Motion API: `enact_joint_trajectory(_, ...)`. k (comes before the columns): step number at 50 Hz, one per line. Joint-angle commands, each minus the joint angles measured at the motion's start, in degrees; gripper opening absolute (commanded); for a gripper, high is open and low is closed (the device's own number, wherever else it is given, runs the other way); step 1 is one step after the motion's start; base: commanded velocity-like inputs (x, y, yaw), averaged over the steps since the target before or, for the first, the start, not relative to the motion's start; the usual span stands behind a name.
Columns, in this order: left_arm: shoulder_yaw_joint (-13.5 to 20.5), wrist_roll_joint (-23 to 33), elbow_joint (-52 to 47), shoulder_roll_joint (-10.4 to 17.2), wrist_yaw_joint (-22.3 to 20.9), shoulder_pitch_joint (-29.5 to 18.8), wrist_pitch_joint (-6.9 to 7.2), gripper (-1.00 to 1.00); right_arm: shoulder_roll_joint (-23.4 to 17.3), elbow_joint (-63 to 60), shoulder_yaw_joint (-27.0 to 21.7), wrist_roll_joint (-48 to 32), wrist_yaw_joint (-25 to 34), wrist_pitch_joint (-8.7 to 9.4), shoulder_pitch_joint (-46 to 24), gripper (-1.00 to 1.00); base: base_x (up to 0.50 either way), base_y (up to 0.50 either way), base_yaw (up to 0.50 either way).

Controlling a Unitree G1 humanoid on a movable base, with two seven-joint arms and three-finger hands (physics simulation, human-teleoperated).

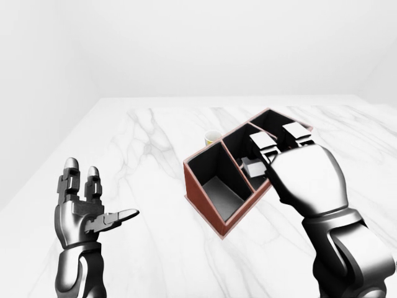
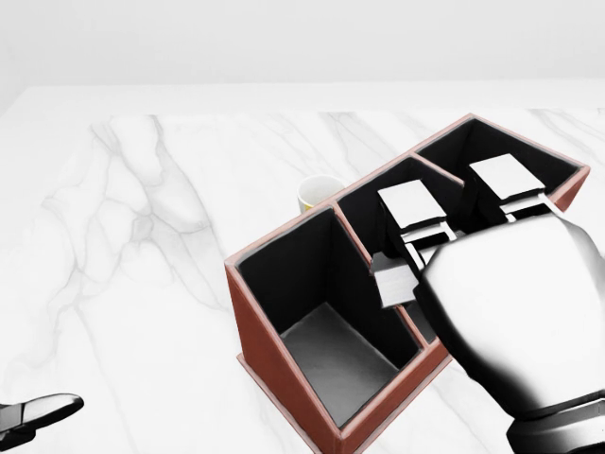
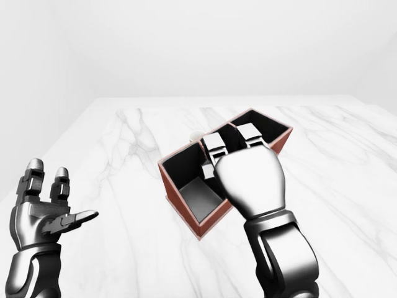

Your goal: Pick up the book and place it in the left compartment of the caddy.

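- The right hand (image 2: 520,303) hangs over the middle of the caddy (image 2: 255,326), with its broad silver back turned to the cameras and hiding the palm.
- Two of its fingers (image 2: 411,208) reach straight out toward the top of the head view. One lies above the middle section and the other above the right-hand compartment.
- A small pale grey block (image 2: 395,279) shows at the hand's left edge, over the divider between the left and middle sections. I cannot tell whether it is the thumb or something held.
- With the palm hidden, I cannot tell whether this hand is clamped on anything or merely spread, nor whether it touches the caddy's walls.
- The left hand (image 1: 84,208) is raised well apart from the caddy, at the lower left of the left-eye view. Its fingers stand upright and spread, the thumb points sideways, and it grips nothing.
- The book cannot be made out for certain in any view. If the right hand carries it, the hand covers it.
- The caddy sits slantwise on the white marble table (image 2: 142,236). It is reddish-brown outside and black inside, with sloped sides.
- Its left compartment (image 2: 331,359) is the largest and nearest to the bottom of the head view, and its grey floor is in plain sight.
- A low partition splits the middle section, and the hand covers most of it.
- A small pale cup (image 2: 319,194) stands on the table just beside the caddy's far wall, toward the top of the head view.
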Motion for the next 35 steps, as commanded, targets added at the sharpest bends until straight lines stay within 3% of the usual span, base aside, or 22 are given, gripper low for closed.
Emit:
enact_joint_trajectory(1,-0.06,0.02,0.24,-0.18,-0.35,0.31,-0.36,1.0,-10.02,-1.63,5.15,5.17,0.0,0.0,-3.0,-1.0,0.0,0.0,0.0)
enact_joint_trajectory(11,-0.29,0.15,0.52,0.0,-0.13,-0.11,-0.26,1.0,-15.49,-0.89,5.61,10.81,0.0,0.0,-6.79,-1.0,0.0,0.0,0.0)
enact_joint_trajectory(27,0.34,0.03,-1.09,-0.11,-0.08,0.24,0.7,1.0,-11.02,7.57,-6.87,17.16,0.0,0.0,-9.1,-1.0,0.0,0.0,0.0)
enact_joint_trajectory(35,-0.4,0.59,-0.51,-0.2,-0.01,0.04,0.3,1.0,-12.28,7.11,-7.6,21.75,0.0,0.0,-9.61,-1.0,0.0,0.0,0.0)
